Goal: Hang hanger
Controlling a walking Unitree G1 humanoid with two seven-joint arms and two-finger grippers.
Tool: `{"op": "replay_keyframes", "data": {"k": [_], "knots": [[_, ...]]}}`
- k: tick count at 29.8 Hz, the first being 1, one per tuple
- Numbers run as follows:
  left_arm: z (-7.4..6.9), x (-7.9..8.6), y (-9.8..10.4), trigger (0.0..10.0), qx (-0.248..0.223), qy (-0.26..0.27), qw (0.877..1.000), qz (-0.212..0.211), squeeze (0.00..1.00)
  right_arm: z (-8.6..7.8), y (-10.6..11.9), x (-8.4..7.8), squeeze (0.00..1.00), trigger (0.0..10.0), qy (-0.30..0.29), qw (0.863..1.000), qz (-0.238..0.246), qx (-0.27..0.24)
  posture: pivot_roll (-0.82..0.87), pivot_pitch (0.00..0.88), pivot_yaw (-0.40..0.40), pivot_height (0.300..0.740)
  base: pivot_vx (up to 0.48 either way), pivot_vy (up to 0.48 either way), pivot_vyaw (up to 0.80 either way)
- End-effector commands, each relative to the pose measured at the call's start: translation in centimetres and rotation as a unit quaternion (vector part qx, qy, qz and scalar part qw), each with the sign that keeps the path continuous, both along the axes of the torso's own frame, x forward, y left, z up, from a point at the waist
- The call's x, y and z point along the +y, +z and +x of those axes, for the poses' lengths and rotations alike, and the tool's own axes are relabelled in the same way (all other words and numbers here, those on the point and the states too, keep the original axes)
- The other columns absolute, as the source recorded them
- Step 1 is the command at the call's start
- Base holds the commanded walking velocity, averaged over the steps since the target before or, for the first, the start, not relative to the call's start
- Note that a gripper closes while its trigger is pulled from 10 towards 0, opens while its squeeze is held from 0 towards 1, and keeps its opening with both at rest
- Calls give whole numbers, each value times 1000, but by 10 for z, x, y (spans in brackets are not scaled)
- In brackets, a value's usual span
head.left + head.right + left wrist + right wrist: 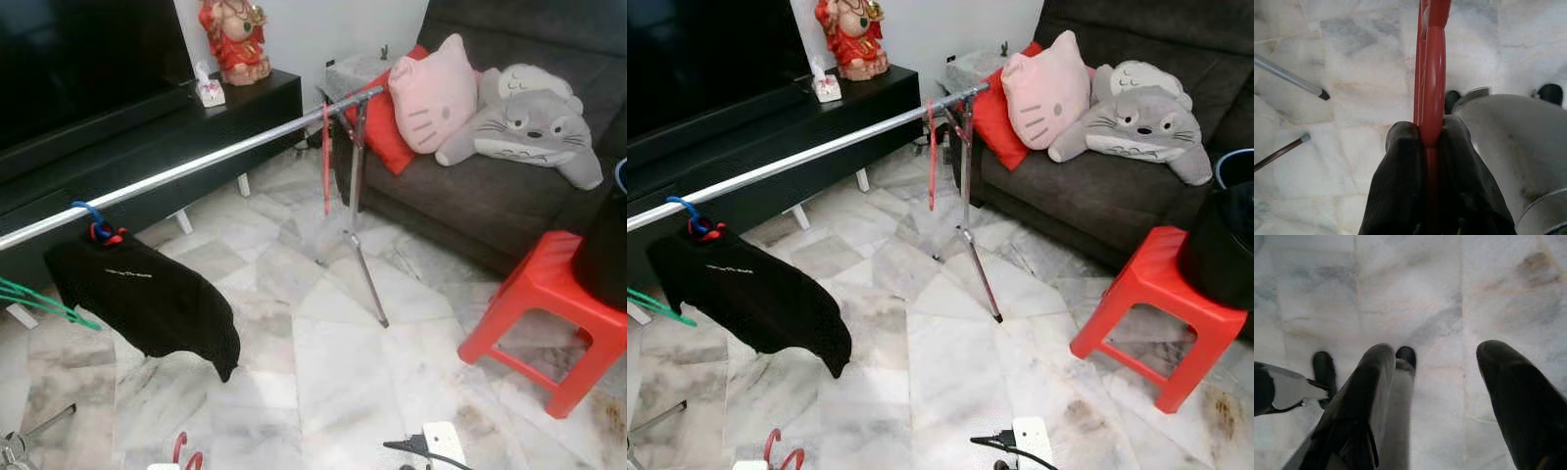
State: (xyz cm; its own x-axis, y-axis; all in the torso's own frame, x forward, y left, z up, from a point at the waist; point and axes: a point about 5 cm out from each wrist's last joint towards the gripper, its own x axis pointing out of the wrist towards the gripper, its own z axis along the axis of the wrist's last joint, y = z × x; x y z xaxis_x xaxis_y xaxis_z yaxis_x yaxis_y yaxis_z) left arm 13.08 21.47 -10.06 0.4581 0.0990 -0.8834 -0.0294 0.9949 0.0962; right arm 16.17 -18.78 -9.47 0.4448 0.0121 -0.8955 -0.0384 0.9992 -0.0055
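Left end effector (1429, 139) clamped on red hanger (1433, 73) above marble floor (323, 372); right end effector (1449, 377) spread apart, low; rail (196, 166) ahead.

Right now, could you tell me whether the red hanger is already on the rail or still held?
Still held: the left gripper is shut on the red hanger above the floor, apart from the rail.

rail (196, 166): black shirt (147, 294) hung | red stool (549, 313) right | marble floor (323, 372)
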Motion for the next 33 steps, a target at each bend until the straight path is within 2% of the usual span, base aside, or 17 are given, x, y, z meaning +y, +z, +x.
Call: {"op": "replay_keyframes", "data": {"k": [1, 8, 26, 33], "knots": [[-6, 8, -1, 10000, 16, 11, 1000, 10, 0, 2, 0, 8, 0, 10000, -3, 1000, 17, -3, -99, 0, 60, 740, 0, -315, 0], [-4, 8, 0, 10000, 13, 19, 1000, 8, 0, 6, 2, 7, 0, 10000, 5, 1000, 9, -7, -94, 0, 56, 740, 0, -316, 521], [-3, 7, 0, 10000, 6, 27, 1000, 2, 0, 6, 2, 6, 0, 10000, 6, 1000, 16, 0, -96, 0, 37, 740, 0, -314, 0], [-2, 6, 0, 10000, 4, 33, 999, 2, 0, 7, 2, 10, 0, 10000, 37, 999, 10, -4, -94, 0, 32, 740, 0, -260, 114]]}}
